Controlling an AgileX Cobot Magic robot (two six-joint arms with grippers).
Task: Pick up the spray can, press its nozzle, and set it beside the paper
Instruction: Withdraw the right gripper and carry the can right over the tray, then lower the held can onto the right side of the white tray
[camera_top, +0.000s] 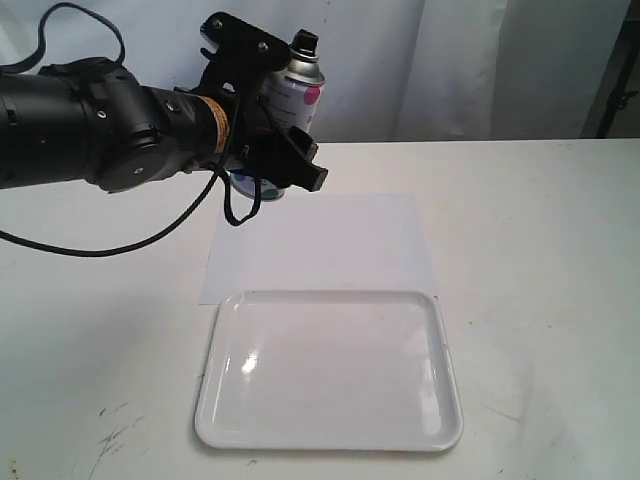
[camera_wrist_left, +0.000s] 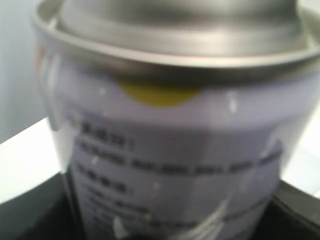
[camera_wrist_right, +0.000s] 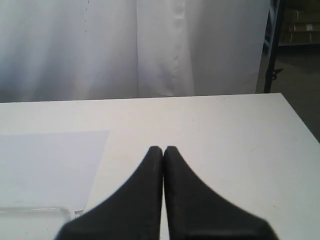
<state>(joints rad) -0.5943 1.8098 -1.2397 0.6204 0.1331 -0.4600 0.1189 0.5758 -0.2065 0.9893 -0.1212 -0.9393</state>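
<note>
My left gripper (camera_top: 272, 108) clamps the small white cylindrical spray can (camera_top: 297, 98) with coloured dots. Its black plastic nozzle (camera_top: 304, 42) is uppermost. The can is by the far left corner of the plain white sheet of paper (camera_top: 330, 240) on the white bench (camera_top: 540, 250). My right gripper (camera_wrist_right: 163, 150) is closed and empty.

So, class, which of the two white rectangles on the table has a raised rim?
The glossy tray; the paper beyond it is just a thin, flat sheet.
</note>
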